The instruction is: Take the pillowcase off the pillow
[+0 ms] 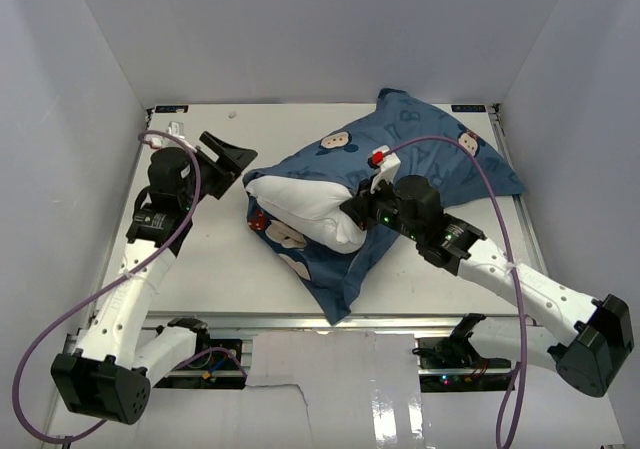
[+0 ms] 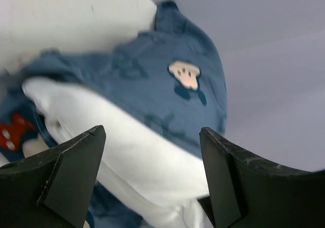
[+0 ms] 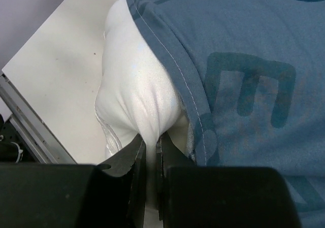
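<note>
Softly plump white pillow [image 1: 312,211], rumpled blue pillowcase [image 1: 445,159]

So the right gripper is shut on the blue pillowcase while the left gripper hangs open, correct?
Not quite. The right wrist view shows the right gripper shut on the white pillow, beside the pillowcase hem. The left gripper is open, as you say.

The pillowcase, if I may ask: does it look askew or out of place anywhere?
Yes. The pillowcase lies crumpled and diagonal on the table, and the white pillow bulges partly out of its open end. The right arm's jaws are shut on a pinch of pillow fabric there.
</note>
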Tool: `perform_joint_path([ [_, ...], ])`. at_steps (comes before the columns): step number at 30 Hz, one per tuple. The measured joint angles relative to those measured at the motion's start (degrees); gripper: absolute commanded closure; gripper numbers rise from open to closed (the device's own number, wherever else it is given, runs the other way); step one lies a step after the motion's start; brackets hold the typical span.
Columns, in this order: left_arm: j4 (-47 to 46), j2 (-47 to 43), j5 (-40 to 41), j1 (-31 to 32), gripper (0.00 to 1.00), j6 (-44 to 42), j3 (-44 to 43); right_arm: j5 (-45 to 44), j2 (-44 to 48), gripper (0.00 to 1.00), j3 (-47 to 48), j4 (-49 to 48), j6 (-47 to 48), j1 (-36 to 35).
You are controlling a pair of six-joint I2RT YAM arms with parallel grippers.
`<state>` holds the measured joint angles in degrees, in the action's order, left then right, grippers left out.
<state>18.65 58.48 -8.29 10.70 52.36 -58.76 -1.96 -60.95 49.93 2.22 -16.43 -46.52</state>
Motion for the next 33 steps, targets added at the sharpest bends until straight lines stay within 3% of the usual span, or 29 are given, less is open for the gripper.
perform_joint_path([
  [5,-1.03,-1.16,-6.25,2.4,0.08,9.77,7.67,-2.34,-4.81,0.92,2.4,-2.43,-1.38,-1.18],
  [12,-2.08,-0.44,-6.62,10.97,0.04,16.41,13.14,-7.17,-10.08,0.92,3.98,-5.57,-2.29,-5.01],
  [28,-11.1,8.11,-1.97,11.34,0.02,20.59,16.44,-12.09,-10.69,0.92,3.04,-7.65,-2.67,-8.5],
  [31,-14.16,11.85,-3.08,12.35,0.15,21.18,16.41,-12.31,-10.21,0.92,1.25,-8.81,-2.86,-8.81],
  [33,-15.85,14.14,-3.13,13.53,0.37,21.38,16.5,-12.61,-10.27,0.92,0.48,-8.76,-2.93,-9.01],
])
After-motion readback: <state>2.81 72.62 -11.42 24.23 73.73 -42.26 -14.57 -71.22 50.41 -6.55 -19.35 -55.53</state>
